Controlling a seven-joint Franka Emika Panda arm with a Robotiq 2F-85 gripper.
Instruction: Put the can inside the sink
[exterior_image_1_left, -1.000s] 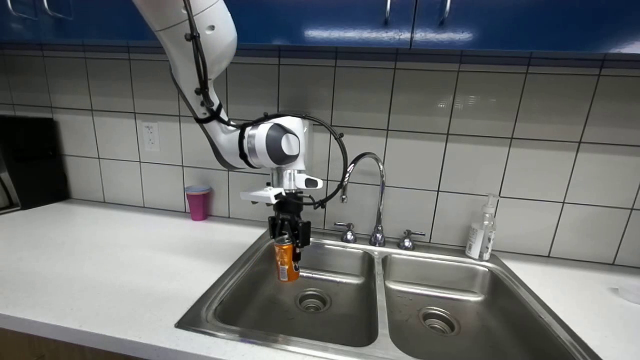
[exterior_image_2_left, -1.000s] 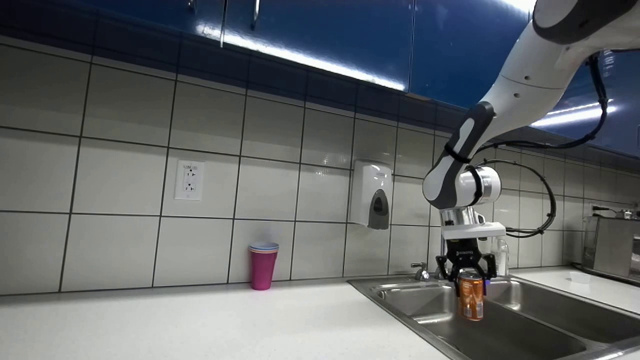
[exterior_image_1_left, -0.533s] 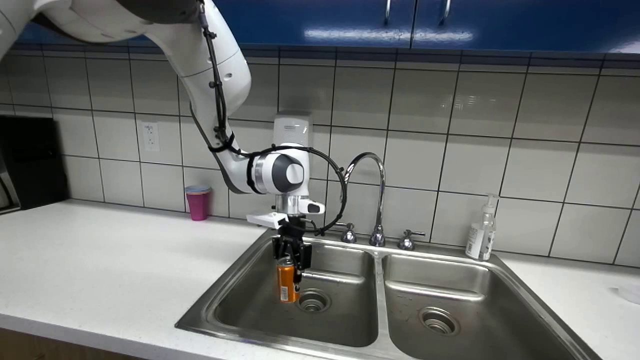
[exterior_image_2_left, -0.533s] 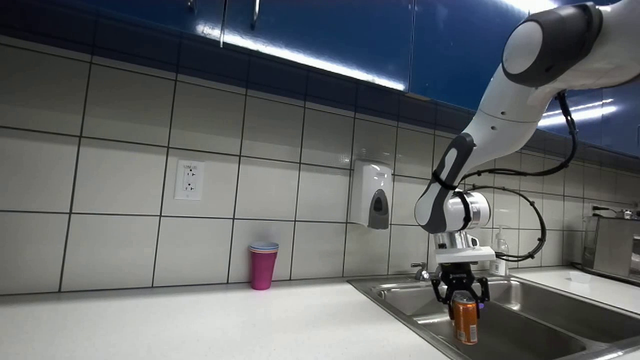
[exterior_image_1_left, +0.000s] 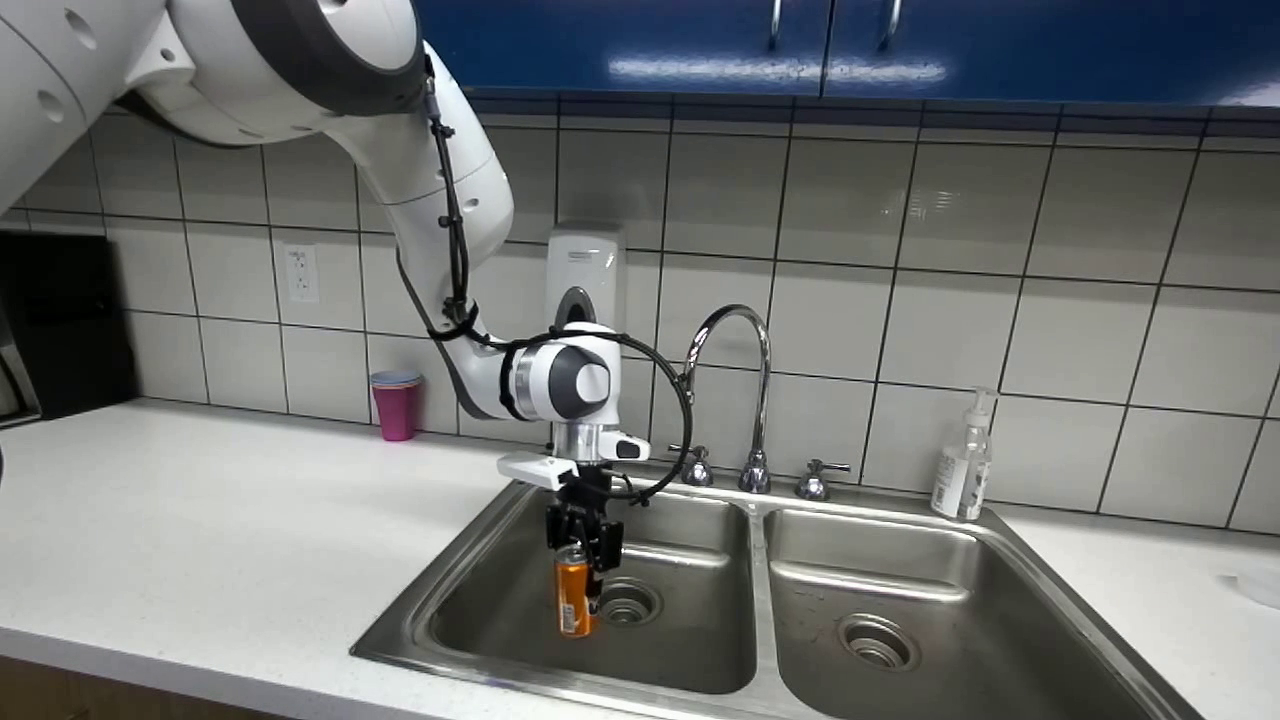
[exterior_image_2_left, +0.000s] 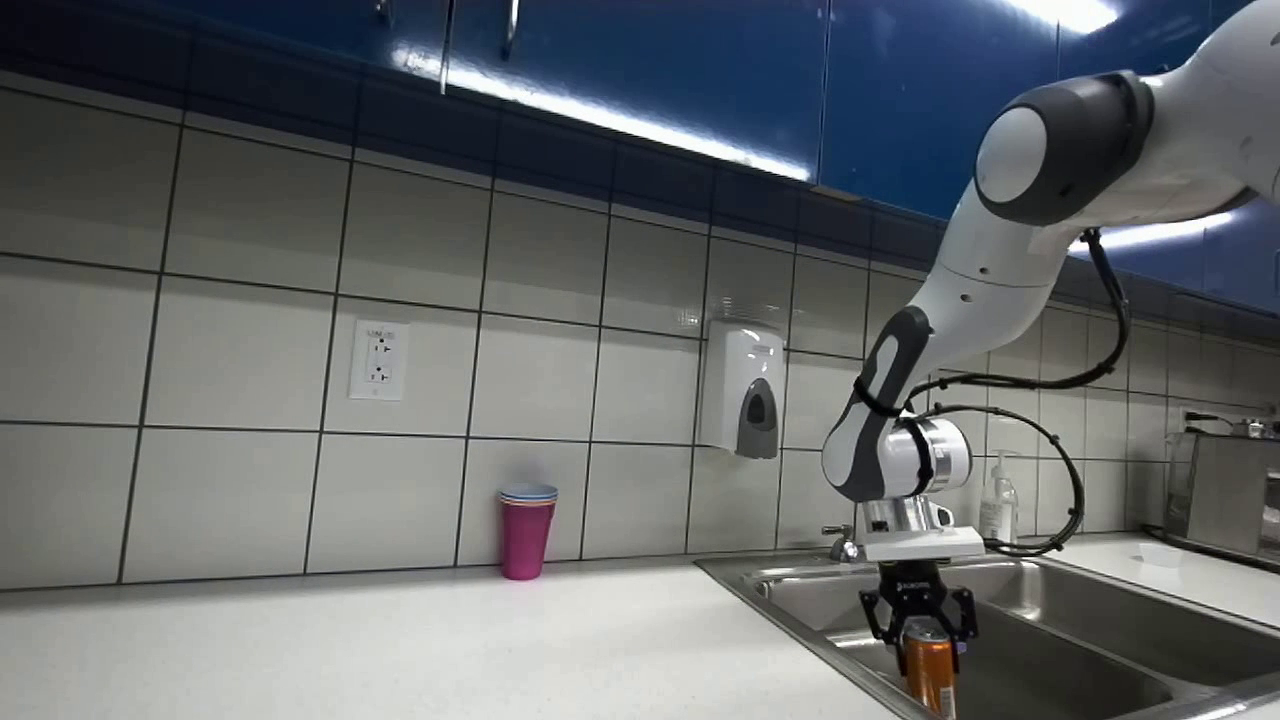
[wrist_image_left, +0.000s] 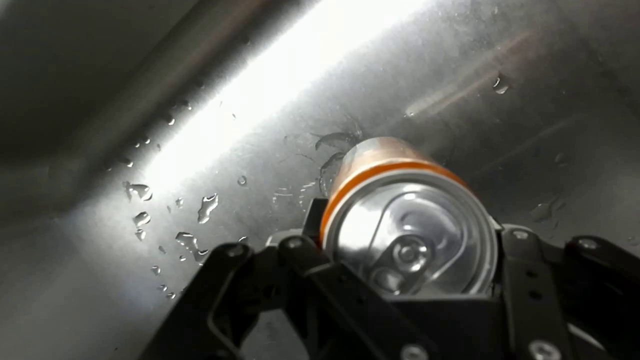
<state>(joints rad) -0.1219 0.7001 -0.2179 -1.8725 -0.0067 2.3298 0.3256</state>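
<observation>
Pinching orange can (exterior_image_1_left: 573, 602) in tool (exterior_image_2_left: 930, 655), roughly upright, inside left basin (exterior_image_1_left: 690, 640) of sink (exterior_image_1_left: 765, 610), just left of drain (exterior_image_1_left: 627, 602). Cannot confirm base contact. Judge placing in hand; next, settle can gently, spread tool, withdraw upward. Note faucet (exterior_image_1_left: 762, 400) beyond, at far rim.

Wall (exterior_image_1_left: 850, 200) behind claw (exterior_image_2_left: 930, 662), pale-tiled and dark-grouted. Glossy blue cabinets (exterior_image_1_left: 650, 45) high above it, streaked with white glare (exterior_image_2_left: 620, 120). Outlet (exterior_image_2_left: 379, 362) and dispenser (exterior_image_2_left: 724, 375) on wall, both higher than claw. White tabletop (exterior_image_1_left: 200, 530) left of claw in both exterior views.
</observation>
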